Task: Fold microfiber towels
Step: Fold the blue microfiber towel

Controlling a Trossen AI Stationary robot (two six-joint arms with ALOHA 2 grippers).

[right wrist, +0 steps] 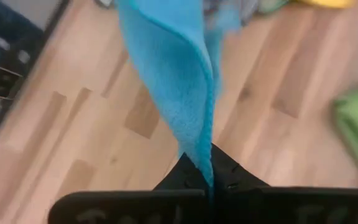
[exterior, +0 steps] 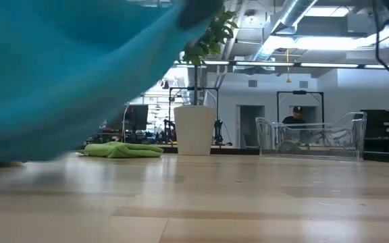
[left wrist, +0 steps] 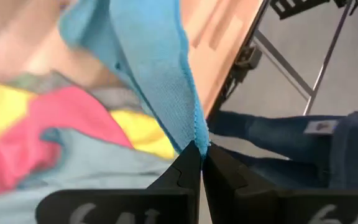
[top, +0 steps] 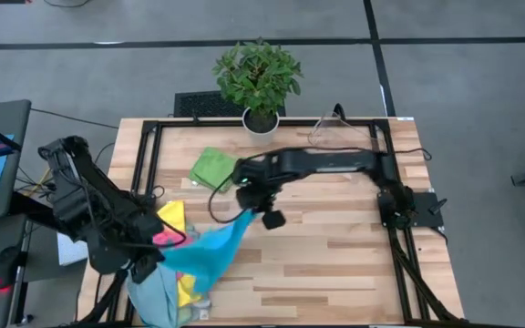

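Two claws each pinched a corner of one blue towel (top: 210,244), which hung stretched between them above the wooden surface (top: 335,246). The left claw (left wrist: 201,163) was clamped on an edge at the near left, over the heap of pink, yellow and pale teal towels (top: 173,273); the right claw (right wrist: 207,163) gripped the opposite corner nearer the middle. Both bites looked thin, right at the hem, so a sharp pull apart could probably slip a corner free. The sagging lower part might also drag or snag the heap beneath. Farther back lay a folded green towel (top: 212,168), which the right arm could brush. Beyond stood a potted plant (top: 259,82).
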